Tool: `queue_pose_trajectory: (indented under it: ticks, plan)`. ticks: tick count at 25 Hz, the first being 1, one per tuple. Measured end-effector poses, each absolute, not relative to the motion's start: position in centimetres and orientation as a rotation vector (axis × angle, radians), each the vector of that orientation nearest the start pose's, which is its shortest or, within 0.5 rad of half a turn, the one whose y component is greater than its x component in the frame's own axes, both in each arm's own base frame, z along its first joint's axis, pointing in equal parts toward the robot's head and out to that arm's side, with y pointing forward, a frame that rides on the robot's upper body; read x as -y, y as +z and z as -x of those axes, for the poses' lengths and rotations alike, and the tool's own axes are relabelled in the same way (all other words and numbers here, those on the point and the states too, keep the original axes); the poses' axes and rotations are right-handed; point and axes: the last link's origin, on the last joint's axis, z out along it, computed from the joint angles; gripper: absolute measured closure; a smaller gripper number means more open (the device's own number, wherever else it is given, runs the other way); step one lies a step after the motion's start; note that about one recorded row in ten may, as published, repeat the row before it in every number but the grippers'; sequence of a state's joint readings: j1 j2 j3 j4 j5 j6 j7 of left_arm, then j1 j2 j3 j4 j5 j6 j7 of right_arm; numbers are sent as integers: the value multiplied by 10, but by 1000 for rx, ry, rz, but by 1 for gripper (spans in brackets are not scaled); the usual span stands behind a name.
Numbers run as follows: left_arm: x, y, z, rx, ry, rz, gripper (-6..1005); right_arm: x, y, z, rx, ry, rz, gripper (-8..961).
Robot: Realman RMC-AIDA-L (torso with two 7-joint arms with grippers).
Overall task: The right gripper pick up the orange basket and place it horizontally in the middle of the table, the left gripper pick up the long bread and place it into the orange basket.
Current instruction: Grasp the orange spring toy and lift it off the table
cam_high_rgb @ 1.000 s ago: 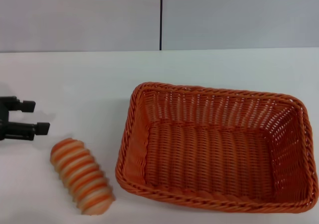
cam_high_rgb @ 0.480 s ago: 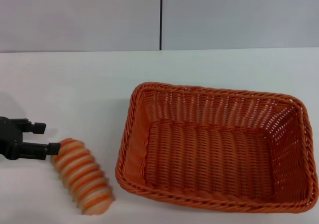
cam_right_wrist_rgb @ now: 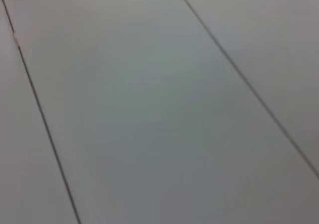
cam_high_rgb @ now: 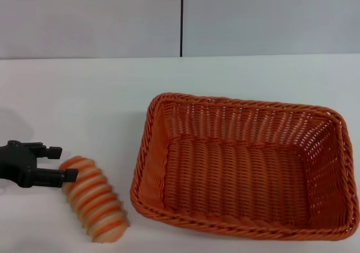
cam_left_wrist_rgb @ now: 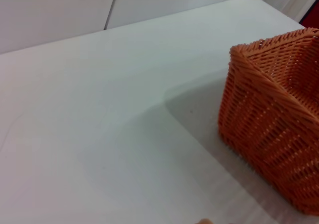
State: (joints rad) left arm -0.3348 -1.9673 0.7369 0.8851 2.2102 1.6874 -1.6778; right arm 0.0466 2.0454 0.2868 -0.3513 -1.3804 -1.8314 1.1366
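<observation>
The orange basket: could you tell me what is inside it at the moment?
Nothing: the orange basket shows only its woven floor. The long bread lies outside, on the table.

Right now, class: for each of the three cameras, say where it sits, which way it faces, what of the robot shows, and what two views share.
Head view: on the robot's head, looking forward and down at the table, orange basket and long bread; left end effector shows, open at the bread's end.
Left wrist view: looks across the table at the basket's corner; no fingers visible.
Right wrist view: only grey panels with seams; no robot parts.
Shared: head and left wrist views both show basket and table.
</observation>
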Motion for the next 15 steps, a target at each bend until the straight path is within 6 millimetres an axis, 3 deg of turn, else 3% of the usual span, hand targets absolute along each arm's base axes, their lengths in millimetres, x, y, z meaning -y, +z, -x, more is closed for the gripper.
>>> queue_pose_trajectory:
  ticks: [15]
  plan:
    - [-278,48,338,1051,-181,2744,247,-134,160,-410,-557,1191,1092,530]
